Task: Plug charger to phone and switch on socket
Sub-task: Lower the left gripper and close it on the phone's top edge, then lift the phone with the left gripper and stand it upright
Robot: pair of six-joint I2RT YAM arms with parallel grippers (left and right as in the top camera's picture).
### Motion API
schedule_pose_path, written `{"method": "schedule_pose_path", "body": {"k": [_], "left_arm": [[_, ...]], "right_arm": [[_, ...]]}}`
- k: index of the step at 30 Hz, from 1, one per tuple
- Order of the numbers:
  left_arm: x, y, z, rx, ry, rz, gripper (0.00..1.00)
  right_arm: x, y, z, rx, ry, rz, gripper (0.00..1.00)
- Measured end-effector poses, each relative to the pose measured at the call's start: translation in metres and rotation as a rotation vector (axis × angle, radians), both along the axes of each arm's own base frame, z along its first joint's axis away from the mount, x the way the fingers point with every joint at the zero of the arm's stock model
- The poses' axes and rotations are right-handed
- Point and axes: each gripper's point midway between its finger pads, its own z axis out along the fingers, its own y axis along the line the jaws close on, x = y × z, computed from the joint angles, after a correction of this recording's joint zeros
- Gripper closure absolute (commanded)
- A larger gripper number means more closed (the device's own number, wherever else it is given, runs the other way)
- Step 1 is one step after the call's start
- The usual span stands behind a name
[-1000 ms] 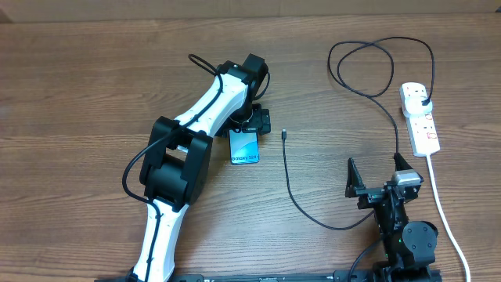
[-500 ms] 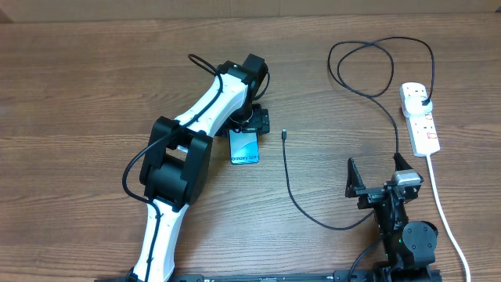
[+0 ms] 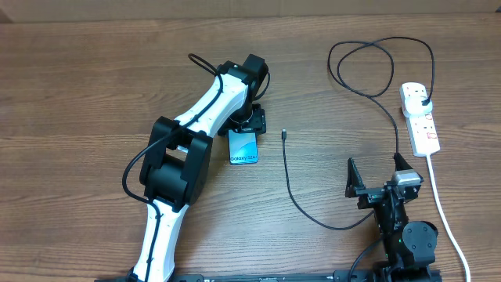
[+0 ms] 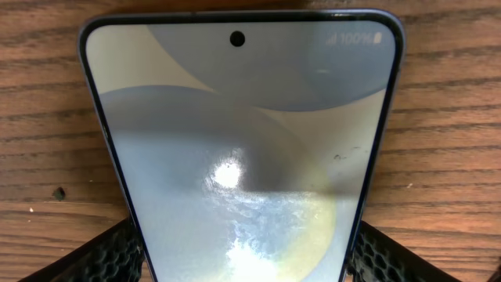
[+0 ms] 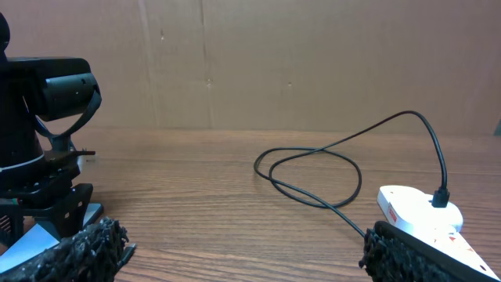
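The phone (image 4: 239, 141) shows pinched in the left claw (image 4: 244, 254) only from the wrist; right claw (image 3: 376, 174) spread.

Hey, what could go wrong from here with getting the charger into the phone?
1. The left tool seems to pinch the phone only by its side edges, so it may skid when the connector is pushed in.
2. The charger's tiny tip lies flat on the table, so the open right tool could fumble it.
3. Dragging the cable may tug its plug at the socket.
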Motion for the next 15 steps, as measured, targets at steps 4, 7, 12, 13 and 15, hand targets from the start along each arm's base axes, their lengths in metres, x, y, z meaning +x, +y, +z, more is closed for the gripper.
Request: {"method": "schedule_pose_path", "body": {"k": [4,7,12,13,15], "left_arm": [[0.0,0.0,0.0,0.001,0.001,0.0,0.23],[-0.001,0.0,0.0,0.001,0.002,0.0,0.23],[-0.006,0.003,0.001,0.006,0.029,0.003,0.23],[-0.009,0.005,0.002,0.011,0.043,0.005,0.24],[-0.016,0.01,0.005,0.019,0.084,0.014,0.24]], "right_arm": [[0.0,0.0,0.0,0.0,0.0,0.0,0.0],[0.0,0.0,0.0,0.001,0.0,0.0,0.0],[0.0,0.0,0.0,0.0,0.0,0.0,0.0],[0.0,0.0,0.0,0.0,0.0,0.0,0.0],[0.0,0.0,0.0,0.0,0.0,0.0,0.0]]}}
